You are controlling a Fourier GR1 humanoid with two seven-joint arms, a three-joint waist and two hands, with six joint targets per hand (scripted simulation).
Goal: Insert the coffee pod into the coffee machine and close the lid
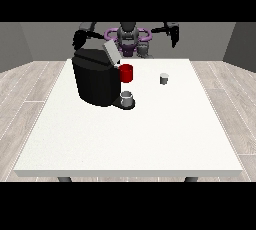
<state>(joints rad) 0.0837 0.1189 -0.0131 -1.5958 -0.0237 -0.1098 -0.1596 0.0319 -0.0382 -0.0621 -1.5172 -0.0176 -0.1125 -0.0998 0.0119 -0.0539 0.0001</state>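
item: small pale grey cup-shaped coffee pod (164,78), standing upright on the large white counter (150,134), well apart from the machine and toward the view's right.

item: bulky black coffee machine (95,81), grey lid (111,52) tilted up and open, red part (126,73) at its front, a small grey cup (127,98) on its base.

hands: the hand at the view's left (79,39) hangs behind the machine; the hand at the view's right (174,34) hangs raised, far from the pod. neither holds anything that we can see; whether their fingers are open or curled we cannot tell.

handling, as we judge it: the pod looks light and stiff, with smooth walls that may slip and tip at a nudge. we would take it by opposite sides of the wall, kept upright.
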